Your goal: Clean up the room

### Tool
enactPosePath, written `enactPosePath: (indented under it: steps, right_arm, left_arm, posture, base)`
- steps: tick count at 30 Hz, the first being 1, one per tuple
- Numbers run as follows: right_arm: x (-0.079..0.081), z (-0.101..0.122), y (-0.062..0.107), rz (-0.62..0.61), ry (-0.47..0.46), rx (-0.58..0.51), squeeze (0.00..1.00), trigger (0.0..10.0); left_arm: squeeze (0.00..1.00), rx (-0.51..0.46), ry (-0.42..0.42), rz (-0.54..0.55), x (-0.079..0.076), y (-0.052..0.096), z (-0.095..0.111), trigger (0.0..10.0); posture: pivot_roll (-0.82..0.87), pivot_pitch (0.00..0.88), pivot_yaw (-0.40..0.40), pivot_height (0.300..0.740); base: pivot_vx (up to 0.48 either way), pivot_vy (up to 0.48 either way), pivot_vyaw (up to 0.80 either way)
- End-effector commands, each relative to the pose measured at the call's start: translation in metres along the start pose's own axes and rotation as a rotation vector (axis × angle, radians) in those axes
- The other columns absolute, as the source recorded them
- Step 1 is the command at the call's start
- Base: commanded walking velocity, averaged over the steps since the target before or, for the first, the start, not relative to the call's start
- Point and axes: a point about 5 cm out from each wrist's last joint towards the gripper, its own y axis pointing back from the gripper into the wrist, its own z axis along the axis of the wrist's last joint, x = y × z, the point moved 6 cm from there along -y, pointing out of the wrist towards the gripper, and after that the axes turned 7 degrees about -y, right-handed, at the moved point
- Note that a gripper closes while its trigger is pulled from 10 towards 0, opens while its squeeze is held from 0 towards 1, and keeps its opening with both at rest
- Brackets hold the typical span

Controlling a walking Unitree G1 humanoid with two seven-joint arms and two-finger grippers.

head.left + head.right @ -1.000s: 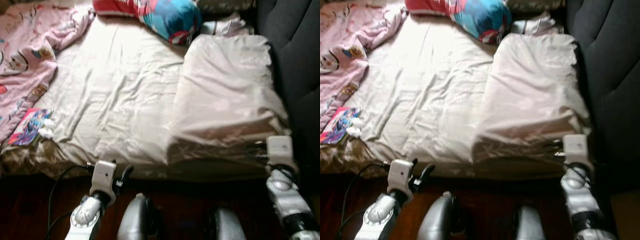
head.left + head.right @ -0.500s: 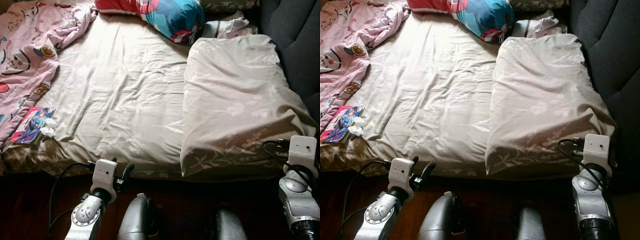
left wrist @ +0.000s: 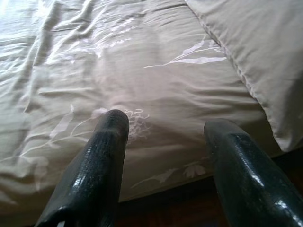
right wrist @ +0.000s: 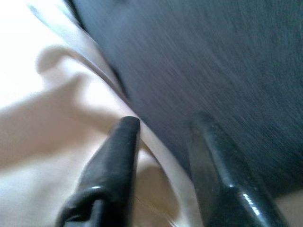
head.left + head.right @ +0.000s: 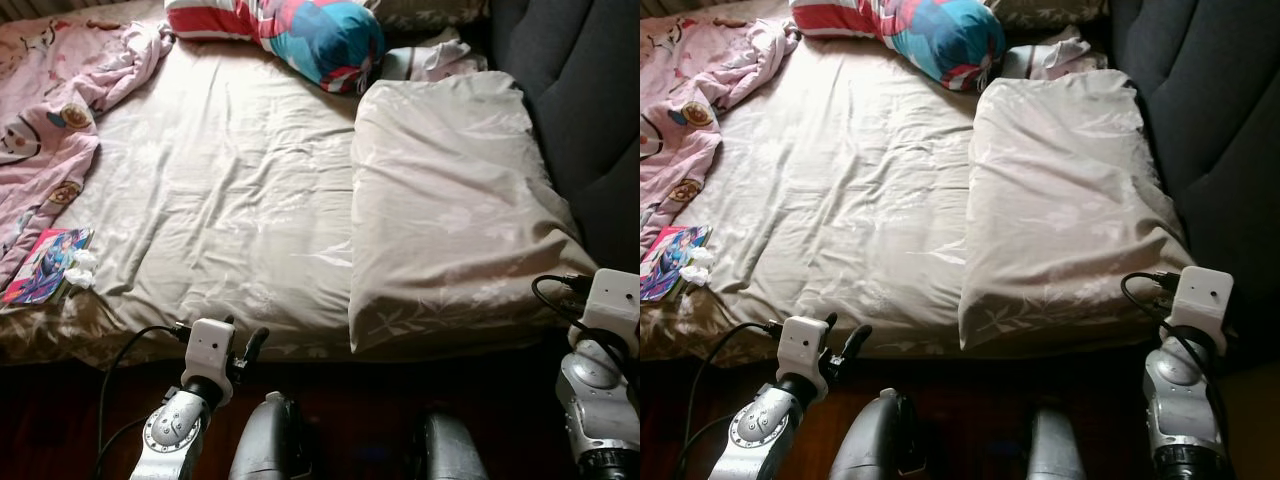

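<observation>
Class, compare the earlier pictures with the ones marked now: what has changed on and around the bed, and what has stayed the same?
Only the camera view has shifted. The beige pillow, colourful pillow, pink blanket and booklet lie as before. The left gripper and right gripper stay open at the bed's near edge, holding nothing.

The pink blanket [image 5: 45, 120] is running off the picture at the bed's [image 5: 240, 200] far left corner. The striped cushion [image 5: 300, 30] is being cut by the top edge, and it is covering part of a crumpled cloth [image 5: 430, 60] at the bed's far edge. The booklet's [image 5: 40, 265] cover print is too small to read. The right wrist view is blurring; the dark headboard [image 4: 227, 71] is showing no detail there.
</observation>
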Motion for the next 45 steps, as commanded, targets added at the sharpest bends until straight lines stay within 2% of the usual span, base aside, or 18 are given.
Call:
enactPosePath:
  steps: [1,2,3,4,7,10,14,26,28,33,35,38,40,41,45]
  right_arm:
    - [0.036,0.015,0.012,0.185,-0.127,-0.066,0.0,10.0]
    - [0.036,0.015,0.012,0.185,-0.127,-0.066,0.0,10.0]
    - [0.056,0.023,0.022,0.288,-0.175,-0.093,0.0,10.0]
    - [0.056,0.023,0.022,0.288,-0.175,-0.093,0.0,10.0]
    - [0.071,0.029,0.035,0.364,-0.231,-0.123,0.0,10.0]
    - [0.074,0.03,0.039,0.38,-0.267,-0.128,0.0,10.0]
    - [0.082,0.023,0.048,0.445,-0.276,-0.114,0.0,10.0]
    - [0.083,0.005,0.049,0.472,-0.288,-0.055,0.0,10.0]
    - [0.089,-0.001,0.049,0.516,-0.266,-0.031,0.0,10.0]
    - [0.096,-0.011,0.049,0.564,-0.231,0.003,0.0,10.0]
    - [0.106,-0.026,0.048,0.635,-0.161,0.056,0.0,10.0]
    - [0.111,-0.034,0.047,0.667,-0.126,0.088,0.0,10.0]
    - [0.116,-0.036,0.048,0.694,-0.106,0.097,0.0,10.0]
    - [0.121,-0.041,0.048,0.717,-0.088,0.115,0.0,10.0]
    - [0.122,-0.047,0.049,0.728,-0.074,0.141,0.0,10.0]
  left_arm:
    - [0.0,0.037,0.008,0.005,0.001,0.006,-0.012,10.0]
    - [0.0,0.037,0.008,0.005,0.001,0.006,-0.012,10.0]
    - [0.0,0.032,0.011,0.012,0.003,0.006,-0.012,10.0]
    - [0.0,0.032,0.011,0.012,0.003,0.006,-0.012,10.0]
    - [0.0,0.021,0.014,0.032,0.005,0.006,-0.009,10.0]
    - [0.0,0.01,0.018,0.047,0.007,0.006,-0.007,10.0]
    - [0.0,-0.009,0.031,0.103,0.015,0.006,-0.004,10.0]
    - [0.0,-0.007,0.066,0.15,0.02,0.003,-0.005,10.0]
    - [0.0,-0.001,0.092,0.184,0.026,0.001,-0.008,10.0]
    - [0.0,0.034,0.128,0.23,0.032,0.002,-0.021,10.0]
    - [0.0,0.095,0.17,0.289,0.041,0.006,-0.041,10.0]
    - [0.0,0.128,0.181,0.312,0.044,0.009,-0.052,10.0]
    - [0.0,0.156,0.188,0.323,0.044,0.013,-0.062,10.0]
    - [0.0,0.197,0.193,0.327,0.043,0.019,-0.074,10.0]
    - [0.0,0.232,0.203,0.325,0.04,0.023,-0.085,10.0]
  posture:
    - [-0.07,0.236,0.112,0.64]
    - [-0.07,0.236,0.112,0.64]
    - [-0.07,0.238,0.109,0.64]
    - [-0.07,0.238,0.109,0.64]
    - [-0.06,0.241,0.105,0.64]
    - [-0.07,0.243,0.103,0.64]
    - [-0.07,0.245,0.095,0.665]
    - [-0.07,0.24,0.086,0.725]
    - [-0.07,0.229,0.075,0.74]
    - [-0.08,0.206,0.056,0.74]
    - [-0.07,0.165,0.027,0.74]
    - [-0.07,0.153,0.018,0.74]
    - [-0.07,0.14,0.01,0.74]
    - [-0.08,0.133,0.005,0.74]
    - [-0.08,0.126,0.002,0.74]
  base:
    - [0.0,0.0,0.0]
    - [0.0,0.0,0.0]
    - [0.0,0.0,0.0]
    - [0.0,0.0,0.0]
    - [0.0,0.0,0.0]
    - [0.0,0.0,0.0]
    - [0.0,0.0,0.0]
    - [0.0,0.0,0.0]
    - [0.0,0.0,0.0]
    - [0.0,0.0,0.0]
    - [0.0,0.0,0.0]
    - [0.0,0.0,0.0]
    - [0.0,0.0,0.0]
    - [0.0,0.0,0.0]
    - [0.0,0.0,0.0]
